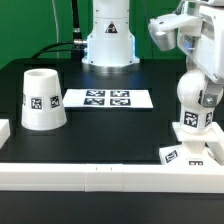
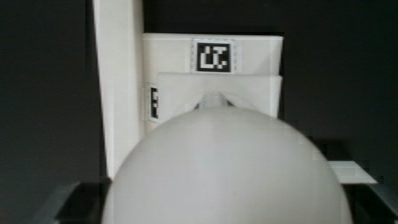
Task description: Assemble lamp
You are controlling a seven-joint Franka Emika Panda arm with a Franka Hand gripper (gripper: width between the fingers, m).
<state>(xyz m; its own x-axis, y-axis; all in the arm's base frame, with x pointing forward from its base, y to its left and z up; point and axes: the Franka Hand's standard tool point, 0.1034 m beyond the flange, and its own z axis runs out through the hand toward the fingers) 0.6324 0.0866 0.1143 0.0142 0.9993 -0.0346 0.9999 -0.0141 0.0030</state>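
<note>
Rail (image 1: 100,172) edges the black tabletop (image 1: 110,135) in front. Behind it, at the exterior view's right, the base (image 1: 188,152) lies under the bulb (image 1: 193,98), which the claw (image 2: 217,200) is closing on. Farther left stands the shade (image 1: 40,100).

Shade (image 1: 43,98), bulb (image 1: 196,92) obstruct; betw. open
</note>
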